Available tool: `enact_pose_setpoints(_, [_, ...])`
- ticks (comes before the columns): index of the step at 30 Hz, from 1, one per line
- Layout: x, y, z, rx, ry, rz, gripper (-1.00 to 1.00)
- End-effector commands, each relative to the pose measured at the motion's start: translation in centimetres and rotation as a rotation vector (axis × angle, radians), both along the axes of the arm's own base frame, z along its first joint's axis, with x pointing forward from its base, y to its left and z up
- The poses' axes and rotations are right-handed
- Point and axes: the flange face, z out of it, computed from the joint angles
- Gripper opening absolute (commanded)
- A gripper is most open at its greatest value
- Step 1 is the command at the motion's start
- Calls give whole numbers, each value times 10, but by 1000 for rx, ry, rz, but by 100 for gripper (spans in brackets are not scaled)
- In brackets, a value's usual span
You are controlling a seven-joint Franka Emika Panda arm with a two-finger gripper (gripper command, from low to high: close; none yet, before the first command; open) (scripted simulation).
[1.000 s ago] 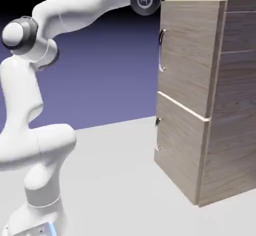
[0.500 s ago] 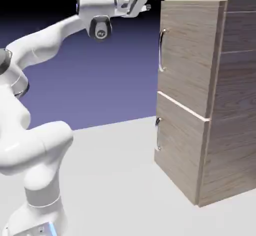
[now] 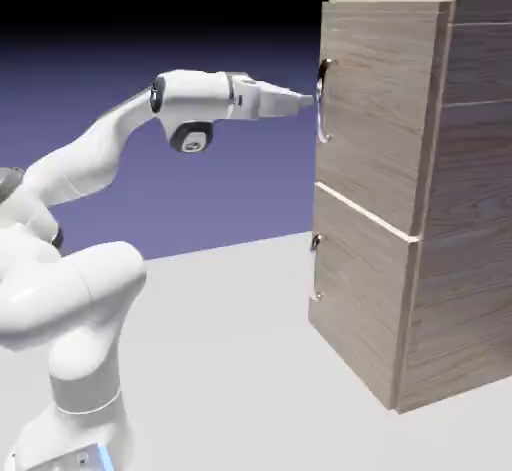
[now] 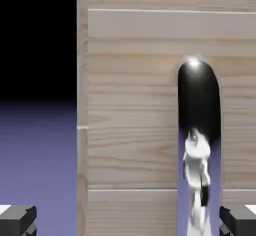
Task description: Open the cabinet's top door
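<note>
Exterior view, gripper (image 3: pixel 308 102) fingers spread, at top door's (image 3: pixel 365 99) shiny rounded bar handle (image 4: pixel 199 130), wood-grain cabinet (image 3: pixel 440 209)

Top door (image 3: pixel 375 109) shut (grey bar handle (image 3: pixel 322 99)) on cabinet (image 3: pixel 440 209).

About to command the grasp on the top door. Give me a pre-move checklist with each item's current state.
1. Gripper level with the top door's handle: ok, fingertips reach the bar in the exterior view.
2. Fingers spread: ok, tips sit wide apart in the hand view.
3. Handle centred between the tips: not ok, it sits close to the right tip.
4. Top door shut: ok, flush with the cabinet.
5. Contact with the handle: cannot tell.
</note>
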Motion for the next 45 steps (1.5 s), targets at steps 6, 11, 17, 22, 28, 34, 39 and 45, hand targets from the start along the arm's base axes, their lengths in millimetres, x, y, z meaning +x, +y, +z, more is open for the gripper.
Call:
enact_pose_setpoints(6, [17,12,10,-37,-57,25,0])
enact_pose_setpoints(11, [24,6,10,-36,-57,60,-100])
enact_pose_setpoints(17, [-29,-29,10,-30,-61,267,-100])
enact_pose_setpoints(22, [-61,-59,10,-25,-63,411,-100])
enact_pose_setpoints(28, [-87,-90,10,-21,-65,543,-100])
enact_pose_setpoints(34, [-108,-125,10,-17,-67,675,-100])
enact_pose_setpoints(39, [-123,-158,10,-13,-68,794,-100])
enact_pose_setpoints(45, [-136,-197,10,-9,-69,927,-100])
